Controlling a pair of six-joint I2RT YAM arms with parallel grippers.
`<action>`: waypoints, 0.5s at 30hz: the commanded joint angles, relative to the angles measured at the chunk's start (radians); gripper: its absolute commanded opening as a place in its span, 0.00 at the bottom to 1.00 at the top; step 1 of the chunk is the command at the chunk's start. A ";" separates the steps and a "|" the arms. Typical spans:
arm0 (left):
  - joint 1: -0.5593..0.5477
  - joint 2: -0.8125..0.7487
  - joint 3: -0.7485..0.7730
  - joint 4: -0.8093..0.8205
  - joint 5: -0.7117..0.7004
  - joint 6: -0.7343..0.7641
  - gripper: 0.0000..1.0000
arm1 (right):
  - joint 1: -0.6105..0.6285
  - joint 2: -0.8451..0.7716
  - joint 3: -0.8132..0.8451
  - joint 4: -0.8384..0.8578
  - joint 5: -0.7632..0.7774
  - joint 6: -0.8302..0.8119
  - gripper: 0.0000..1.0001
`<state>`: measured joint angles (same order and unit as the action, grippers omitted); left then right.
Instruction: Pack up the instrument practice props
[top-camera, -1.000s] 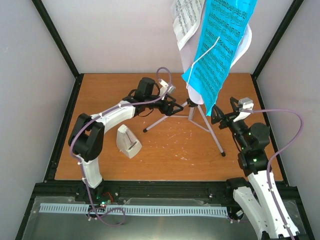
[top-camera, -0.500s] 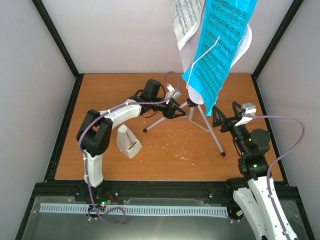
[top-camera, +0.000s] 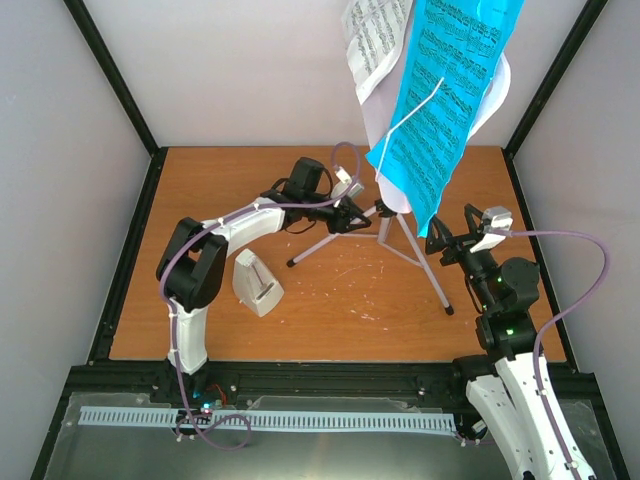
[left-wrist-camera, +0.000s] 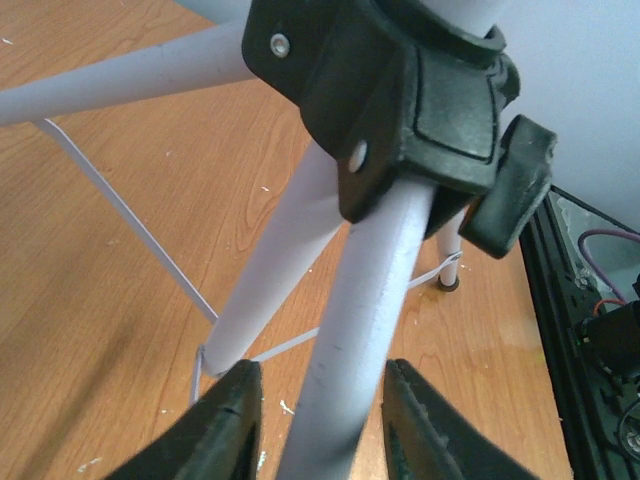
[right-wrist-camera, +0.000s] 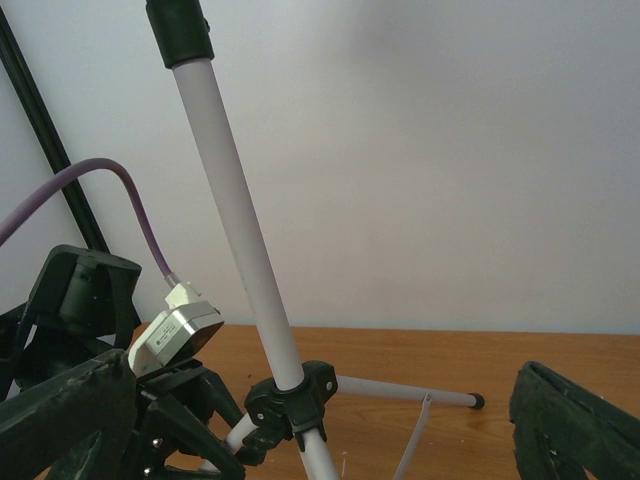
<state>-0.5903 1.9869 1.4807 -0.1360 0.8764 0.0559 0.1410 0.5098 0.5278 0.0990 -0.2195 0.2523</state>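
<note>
Room lies open on the desk (top-camera: 340, 310) in front of the music stand (top-camera: 419, 262), which stands near the back wall. Sheet-music pages (top-camera: 440, 100) hang up on the stand. The metronome (top-camera: 256, 283) sits front-left of the stand, well apart. Left jaws are narrow around a stand leg; I cannot tell if they pinch it. Right jaws are wide and empty, just right of the stand.

Overhead, the blue sheet-music page (top-camera: 450, 60) and white page (top-camera: 370, 45) run off the top edge, hiding most of the music stand tray (top-camera: 497, 85). Left wrist cam crops the left gripper (left-wrist-camera: 320, 405), so can't tell if its jaws touch the stand leg (left-wrist-camera: 350, 330).
</note>
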 joint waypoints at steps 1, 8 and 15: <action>-0.030 -0.001 0.035 0.018 0.034 0.019 0.26 | 0.000 -0.021 -0.009 -0.010 0.018 0.015 1.00; -0.066 -0.014 0.026 0.066 -0.021 -0.016 0.08 | 0.000 -0.042 -0.005 -0.030 0.042 0.059 1.00; -0.069 -0.087 -0.111 0.222 -0.147 -0.179 0.00 | 0.000 -0.037 0.026 -0.100 0.047 0.093 1.00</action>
<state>-0.6563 1.9724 1.4300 -0.0265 0.8211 0.0265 0.1410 0.4774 0.5282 0.0517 -0.1902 0.3115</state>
